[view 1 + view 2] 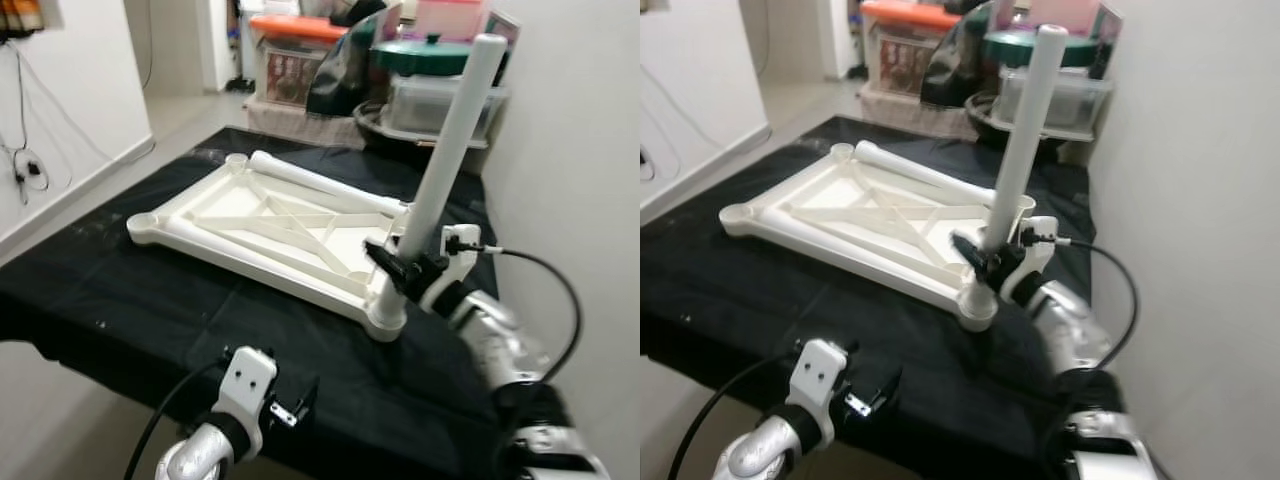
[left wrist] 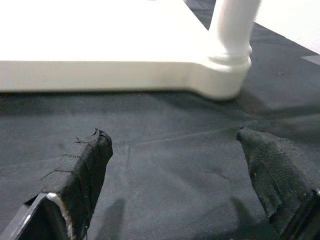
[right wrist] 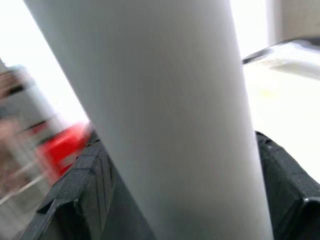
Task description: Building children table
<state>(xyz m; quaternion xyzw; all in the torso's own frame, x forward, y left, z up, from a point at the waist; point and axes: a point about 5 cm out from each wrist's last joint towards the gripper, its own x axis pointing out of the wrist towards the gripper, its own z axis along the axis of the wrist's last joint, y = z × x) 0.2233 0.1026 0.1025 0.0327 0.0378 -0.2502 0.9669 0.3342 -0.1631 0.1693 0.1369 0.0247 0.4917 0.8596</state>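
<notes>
One white tabletop point(image 1: 270, 225), inverted on black cloth point(image 1: 150, 300). Right gripper point(image 1: 400, 268) clamped around upright table leg point(image 1: 445, 150) seated in corner socket. Left gripper point(image 2: 175, 165) spread wide, empty, near table edge.

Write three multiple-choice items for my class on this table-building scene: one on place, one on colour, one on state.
1. Where is the upright table leg seated?
A. In the near right corner socket of the upturned tabletop
B. In the far left corner socket
C. Flat on the floor

2. What colour is the cloth under the tabletop?
A. Red
B. Black
C. White

3. What is the right gripper doing?
A. Hanging idle
B. Resting open on the cloth
C. Shut on the upright leg

Answers: 1 A, the leg rises from the corner nearest the right arm. 2 B, the cloth is black. 3 C, its jaws close on the leg's lower part, while the left gripper hovers open at the cloth's near edge.
</notes>
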